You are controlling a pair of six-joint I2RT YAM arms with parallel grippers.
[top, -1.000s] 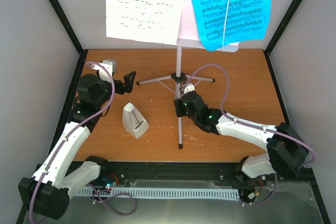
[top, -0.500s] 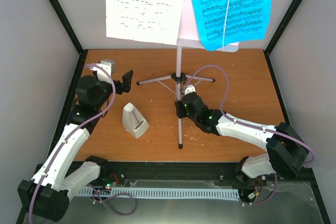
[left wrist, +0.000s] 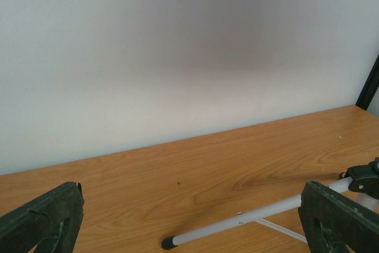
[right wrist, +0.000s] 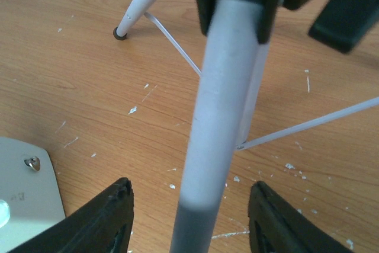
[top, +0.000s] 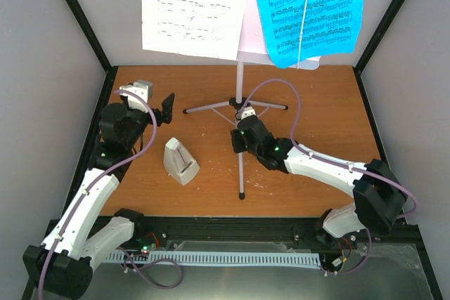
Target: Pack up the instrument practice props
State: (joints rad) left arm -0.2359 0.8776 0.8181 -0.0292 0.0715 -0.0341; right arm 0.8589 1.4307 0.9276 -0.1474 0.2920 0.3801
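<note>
The white music stand (top: 240, 79) stands at the back middle on thin tripod legs (top: 241, 166). It carries a white sheet-music page (top: 190, 8) and a bright blue page (top: 309, 8). The small white metronome (top: 181, 161) lies on the table left of the near leg. My right gripper (top: 240, 136) is open and straddles the near leg just below the hub; in the right wrist view (right wrist: 190, 188) the white leg (right wrist: 222, 111) runs between the jaws without touching them. My left gripper (top: 167, 107) is open and empty, left of the stand's left leg (left wrist: 249, 220), and shows in the left wrist view (left wrist: 189, 211).
Black frame posts (top: 81, 15) and grey walls close in the wooden table (top: 330, 103) on three sides. The pages overhang the back of the table. A corner of the metronome (right wrist: 23, 194) shows at the lower left of the right wrist view.
My right gripper has barely moved. My left gripper has drawn slightly back and to the left. The stand, pages and metronome have not moved.
</note>
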